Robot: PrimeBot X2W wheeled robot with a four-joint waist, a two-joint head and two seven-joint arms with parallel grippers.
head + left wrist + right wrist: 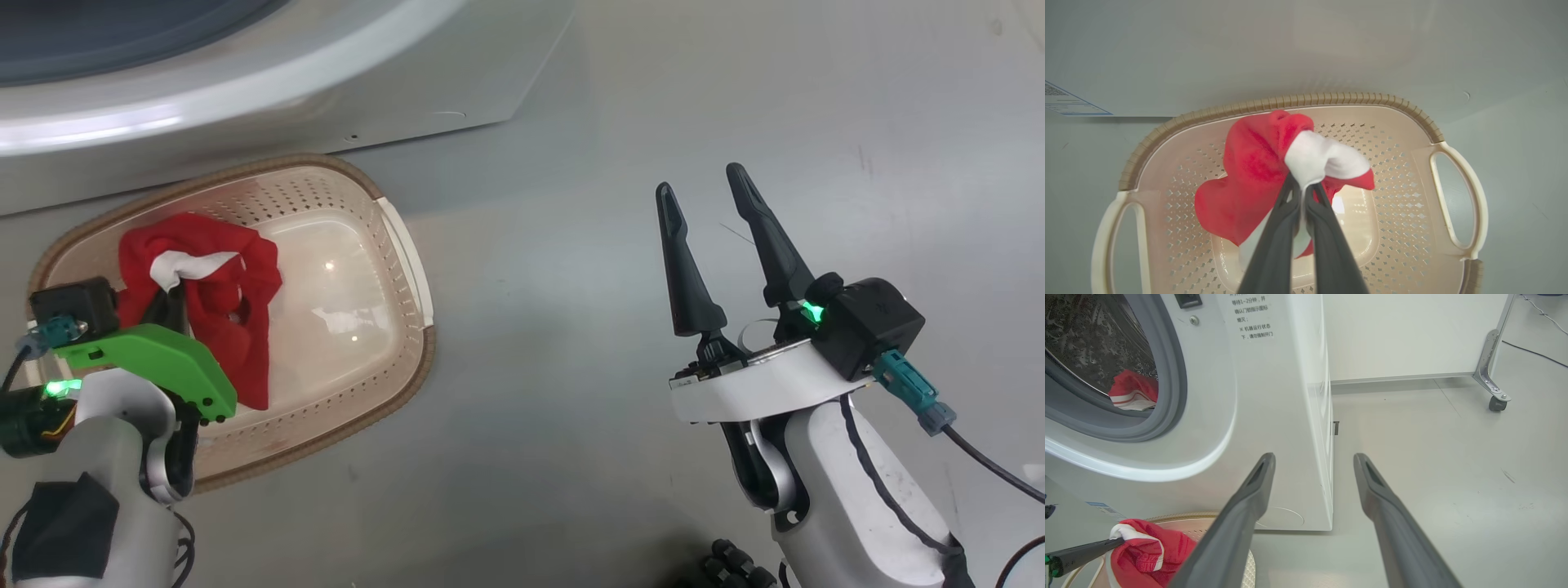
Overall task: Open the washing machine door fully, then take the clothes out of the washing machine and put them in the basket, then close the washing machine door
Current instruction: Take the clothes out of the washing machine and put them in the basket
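Note:
My left gripper (1302,185) is shut on a bunched red and white garment of the clothes (1253,171), holding it over the cream basket (1331,99). In the head view the garment (220,310) hangs inside the basket's (408,269) left half, in front of the left gripper (171,302). The white washing machine (1274,396) stands just behind the basket, its drum mouth uncovered. More red and white clothes (1133,390) lie in the drum. My right gripper (1314,457) is open and holds nothing, over bare floor right of the basket (700,181). The washing machine door is out of view.
A grey rubber gasket (1171,375) rings the drum mouth. A metal frame leg with a caster (1494,402) stands at the far right by a white wall panel, and a cable (1535,355) runs along the floor there. Grey floor (735,82) lies right of the machine.

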